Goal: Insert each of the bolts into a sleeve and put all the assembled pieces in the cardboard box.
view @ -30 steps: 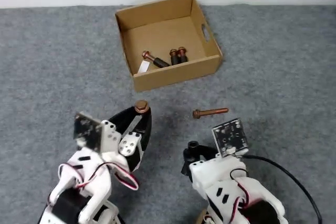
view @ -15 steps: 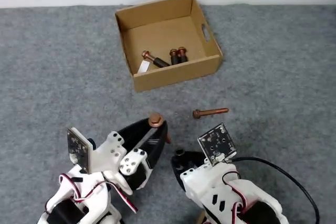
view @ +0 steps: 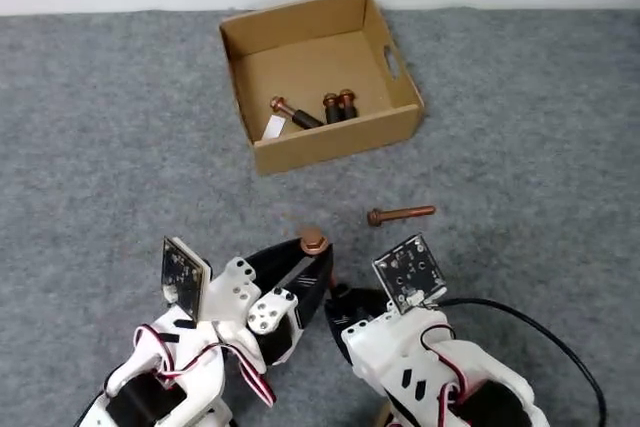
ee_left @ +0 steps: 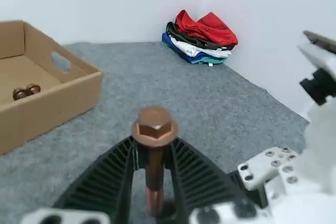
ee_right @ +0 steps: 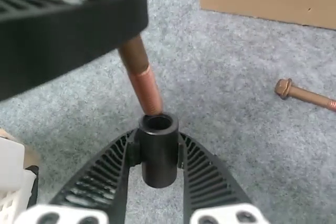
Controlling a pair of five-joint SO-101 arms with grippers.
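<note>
Copper hex bolt (ee_left: 154, 129) stood upright, clenched in left gripper (ee_left: 154, 150), head above fingertips. Threaded tip sat at mouth of black sleeve (ee_right: 157, 140); whether already inside, could not tell. Sleeve upright, grasped by right gripper (ee_right: 157, 156), just beside left one. Second bolt (view: 400, 214) lay loose on grey carpet (view: 520, 147), between grippers and cardboard box (view: 335, 140). Three assembled pieces (view: 300, 115) lay in box near front wall. Pile of clothes (ee_left: 202, 38) against far wall.

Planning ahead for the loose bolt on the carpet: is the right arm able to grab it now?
Probably not yet: the right gripper is shut on the sleeve, though nothing lies between it and the loose bolt.
</note>
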